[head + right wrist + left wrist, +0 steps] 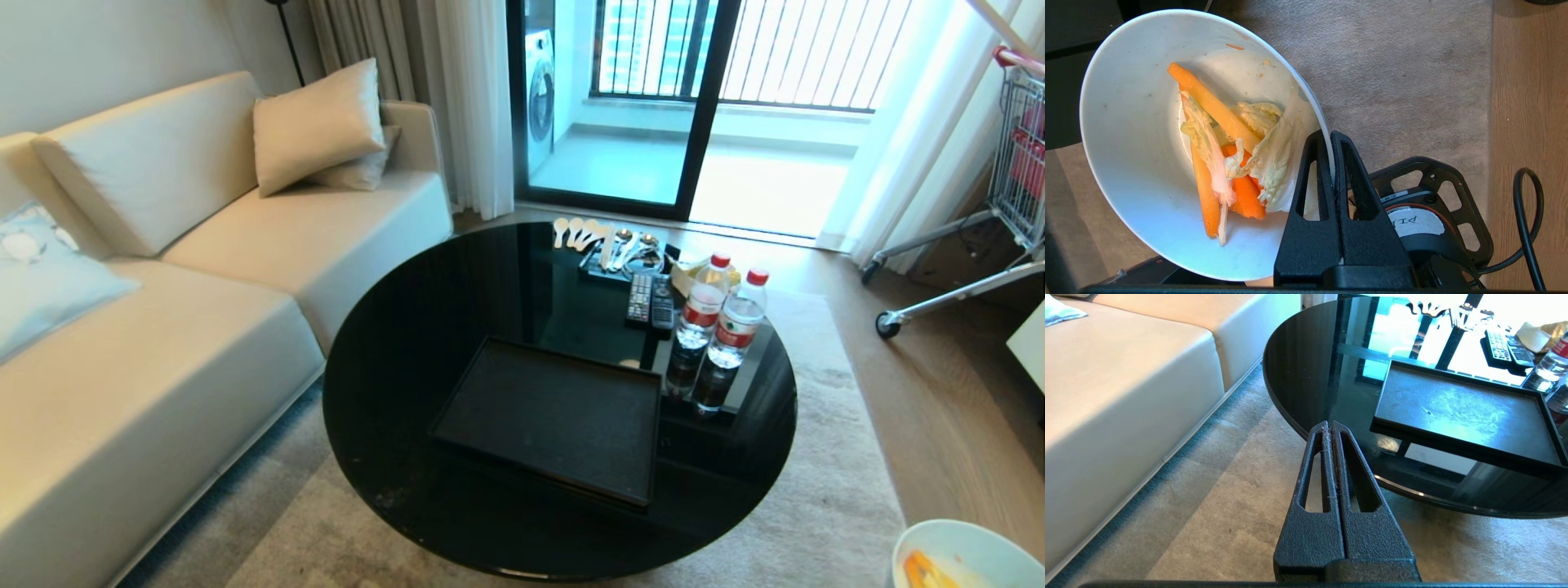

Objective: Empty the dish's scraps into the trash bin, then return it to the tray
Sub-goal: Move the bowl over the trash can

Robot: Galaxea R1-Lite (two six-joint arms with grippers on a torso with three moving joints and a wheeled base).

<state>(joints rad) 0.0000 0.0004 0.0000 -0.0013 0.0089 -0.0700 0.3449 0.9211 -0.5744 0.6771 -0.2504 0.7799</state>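
Two grippers show in the wrist views, and only one carries anything. The right gripper (1331, 136) is clamped on the rim of the dish (1139, 163), one finger inside the wall and one outside, holding the white bowl above the beige carpet (1396, 73) beside the table, with part of the robot's dark base (1425, 212) and a black cable (1527, 220) below it. The scraps (1229, 163), orange carrot sticks and pale cabbage leaves, lie piled in the bowl's bottom against the wall nearest the fingers. In the head view the dish (971, 555) appears only at the lower right corner, well off the round black glass table (424, 343). The tray (555, 416) sits bare on the near part of that table, with two water bottles (722, 314) just beyond its far right corner and two remote controls (651, 300) and a spread of spoons (604, 241) farther back. The left gripper (1329, 426) has its fingers pressed together with nothing between them, hanging above the carpet near the table's edge, beside the cream sofa (1126, 375). The trash bin is in none of the views.
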